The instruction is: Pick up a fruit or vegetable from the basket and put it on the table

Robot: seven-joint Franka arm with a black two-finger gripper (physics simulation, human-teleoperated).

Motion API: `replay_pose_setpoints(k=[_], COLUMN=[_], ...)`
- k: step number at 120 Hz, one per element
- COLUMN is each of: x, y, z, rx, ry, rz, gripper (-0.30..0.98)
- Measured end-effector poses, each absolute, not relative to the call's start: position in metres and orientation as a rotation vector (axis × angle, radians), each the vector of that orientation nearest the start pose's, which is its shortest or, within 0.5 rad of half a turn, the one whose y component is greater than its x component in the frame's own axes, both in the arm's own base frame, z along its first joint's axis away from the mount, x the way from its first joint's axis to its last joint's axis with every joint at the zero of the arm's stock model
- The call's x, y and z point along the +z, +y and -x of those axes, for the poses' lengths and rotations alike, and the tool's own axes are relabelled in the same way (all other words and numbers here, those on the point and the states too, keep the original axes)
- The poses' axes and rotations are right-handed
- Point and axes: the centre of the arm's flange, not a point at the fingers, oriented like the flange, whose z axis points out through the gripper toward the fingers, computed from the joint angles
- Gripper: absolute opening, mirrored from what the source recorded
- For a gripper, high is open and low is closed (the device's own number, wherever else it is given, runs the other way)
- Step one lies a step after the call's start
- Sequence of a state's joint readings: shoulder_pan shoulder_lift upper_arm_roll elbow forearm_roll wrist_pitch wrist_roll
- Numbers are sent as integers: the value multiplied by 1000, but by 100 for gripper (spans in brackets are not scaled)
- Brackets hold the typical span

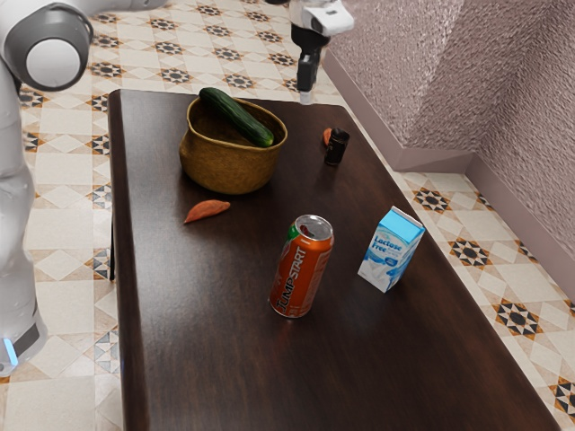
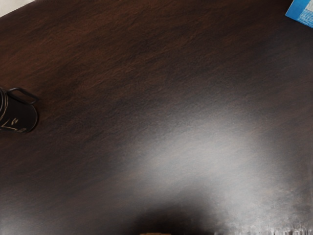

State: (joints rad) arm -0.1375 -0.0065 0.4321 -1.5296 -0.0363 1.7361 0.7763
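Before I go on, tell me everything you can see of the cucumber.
The cucumber is long and dark green, with faint lighter streaks and rounded ends; it looks whole. It lies aslant in the brownish-gold basket, its end toward the exterior view's left raised above the rim and the other lower, by the near rim toward the view's right. Whether that lower end touches the rim, I cannot tell. My gripper is clear of it.
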Motion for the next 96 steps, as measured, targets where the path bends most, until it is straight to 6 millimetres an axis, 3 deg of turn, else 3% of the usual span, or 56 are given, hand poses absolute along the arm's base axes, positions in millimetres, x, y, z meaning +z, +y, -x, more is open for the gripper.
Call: replay_pose_setpoints(k=[29,57,96], x=[665,654,651], y=[145,98,56], z=[-548,-557,-567], rx=[-263,-231,-207], ry=[1167,1549,1850], rz=[2739,2527,2304], gripper=[69,69,69])
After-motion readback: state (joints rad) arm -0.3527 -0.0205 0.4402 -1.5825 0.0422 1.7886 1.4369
